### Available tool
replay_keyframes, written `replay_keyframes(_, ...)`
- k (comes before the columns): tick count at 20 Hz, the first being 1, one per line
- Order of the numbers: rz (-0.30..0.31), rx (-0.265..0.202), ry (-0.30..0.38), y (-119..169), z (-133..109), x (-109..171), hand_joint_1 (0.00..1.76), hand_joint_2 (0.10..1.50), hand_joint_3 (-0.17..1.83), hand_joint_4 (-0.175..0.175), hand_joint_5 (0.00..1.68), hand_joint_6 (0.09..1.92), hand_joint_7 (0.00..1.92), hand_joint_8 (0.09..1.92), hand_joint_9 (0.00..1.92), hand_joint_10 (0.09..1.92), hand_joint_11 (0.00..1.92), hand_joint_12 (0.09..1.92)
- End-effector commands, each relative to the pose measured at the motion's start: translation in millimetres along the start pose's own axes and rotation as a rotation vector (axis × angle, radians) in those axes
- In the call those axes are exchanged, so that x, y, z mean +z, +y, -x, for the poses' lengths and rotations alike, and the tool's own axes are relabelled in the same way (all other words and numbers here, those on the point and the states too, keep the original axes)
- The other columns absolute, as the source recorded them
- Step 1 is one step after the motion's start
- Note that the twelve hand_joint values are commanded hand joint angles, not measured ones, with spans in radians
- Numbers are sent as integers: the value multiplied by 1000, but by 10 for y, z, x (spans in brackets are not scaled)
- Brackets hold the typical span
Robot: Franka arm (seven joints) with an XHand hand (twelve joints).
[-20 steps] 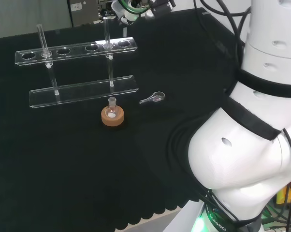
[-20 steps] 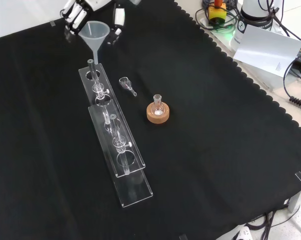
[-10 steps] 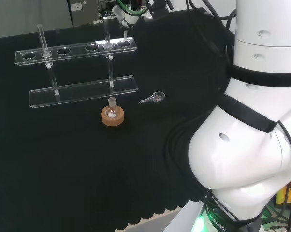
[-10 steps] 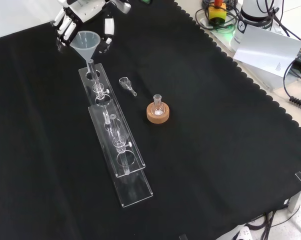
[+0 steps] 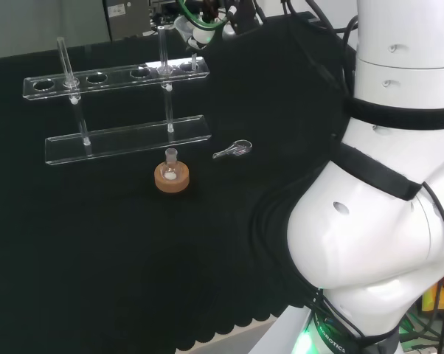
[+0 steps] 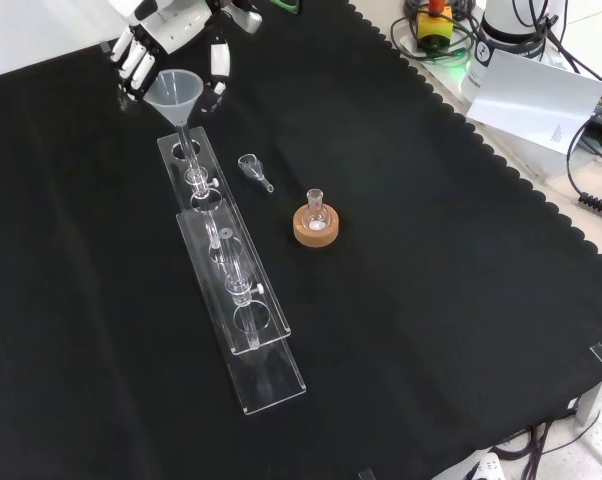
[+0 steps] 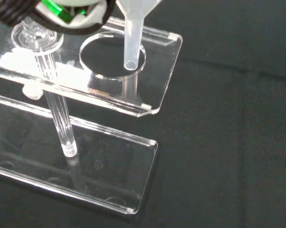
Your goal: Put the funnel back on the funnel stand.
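Now the placing step is in hand: the funnel (image 6: 174,92) hangs over the end hole of the stand (image 6: 229,262), carried by the hand (image 6: 167,25), whose fingers (image 6: 217,62) curl down around the wide cone on both sides. From the front view the cone sits above the stand's far end, with the stem pointing down toward the upper shelf. The wrist view gives the closest look: the stem (image 7: 133,42) has its open tip just over the end hole (image 7: 112,55), seemingly toward the hole's edge nearer the shelf's end, not its middle. Whether the tip has already entered the hole or is only level with the shelf I cannot tell.

By my judgement the funnel is not yet seated, since the cone is well above the shelf and the hand has it in its grasp. The next move calls for a straight descent with the stem kept upright, perhaps with a small shift toward the hole's centre so the tip does not catch the rim. Once the cone rests on the hole's edge, the fingers can spread and the hand can lift away without dragging the funnel.

Beside the stand, on the cloth, lie a small glass spoon (image 6: 253,168) and a flask (image 6: 315,212) on a cork ring (image 6: 316,228), both apart from the stand and clear of the hand's path.
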State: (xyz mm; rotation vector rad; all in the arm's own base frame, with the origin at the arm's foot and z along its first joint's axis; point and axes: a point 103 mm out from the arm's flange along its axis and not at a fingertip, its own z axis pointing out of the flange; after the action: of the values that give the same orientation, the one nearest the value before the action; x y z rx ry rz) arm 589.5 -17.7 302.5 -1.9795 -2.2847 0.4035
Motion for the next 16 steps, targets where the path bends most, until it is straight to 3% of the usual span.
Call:
replay_keyframes(1, -7, -16, 1, 46, -64, 48, 871, 678, 598, -72, 520, 134, 365, 723, 782, 614, 400, 1303)
replay_keyframes(16, -52, -27, -60, 75, -117, 264, 858, 668, 599, -76, 373, 87, 192, 719, 560, 632, 324, 1331)
